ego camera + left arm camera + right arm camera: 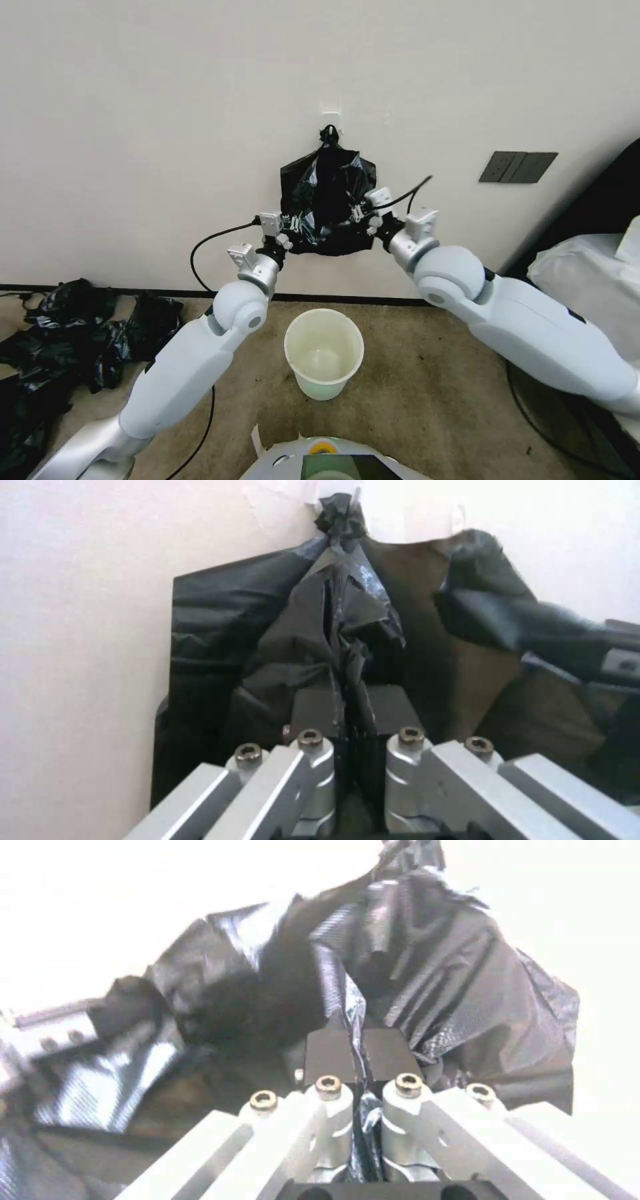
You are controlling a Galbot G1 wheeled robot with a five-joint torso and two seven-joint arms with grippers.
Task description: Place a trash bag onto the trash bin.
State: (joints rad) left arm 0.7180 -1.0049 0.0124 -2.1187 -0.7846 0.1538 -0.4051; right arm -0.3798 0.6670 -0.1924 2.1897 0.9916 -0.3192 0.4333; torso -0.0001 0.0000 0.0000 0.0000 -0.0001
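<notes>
Film is the weak point: the bag (327, 200) hangs by its knotted top from a hook (330, 117) on the wall, above the bin (324, 353) and farther back, and both grippers are clamped on its lower edge. The left gripper (290, 230) holds the corner left of the hook, the right gripper (360, 213) the corner on the other side. If they pull apart or down while the knot is on the hook, the film could tear, or slip out of one pair of jaws (thin plastic gives little purchase).

Each wrist view shows what the head view cannot: jaws together with a pleat of film pinched between the pads (313, 710), likewise on the right (330, 1052). The head view alone gives the bin, standing open on the carpet below.
</notes>
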